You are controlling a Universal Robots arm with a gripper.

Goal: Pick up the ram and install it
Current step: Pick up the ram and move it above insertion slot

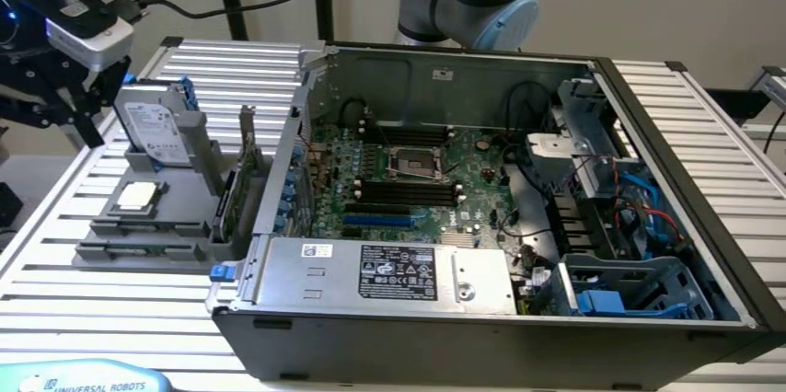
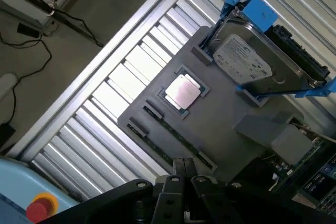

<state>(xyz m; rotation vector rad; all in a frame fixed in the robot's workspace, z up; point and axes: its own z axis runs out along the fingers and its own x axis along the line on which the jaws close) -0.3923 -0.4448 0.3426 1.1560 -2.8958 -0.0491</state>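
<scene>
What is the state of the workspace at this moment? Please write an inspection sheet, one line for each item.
Surface: slatted metal table carrying an open computer case and a grey parts holder.
Job's things: ram lying flat in the holder's front groove; black motherboard slots look empty.
Clutter: hard drive, processor and upright green card, all on the holder.
Grippers: gripper shut, holding nothing, above the holder.
Cables: black cable at the wrist; blue and red cables inside the case.
Surroundings: teach pendant; loose floor cables.
</scene>
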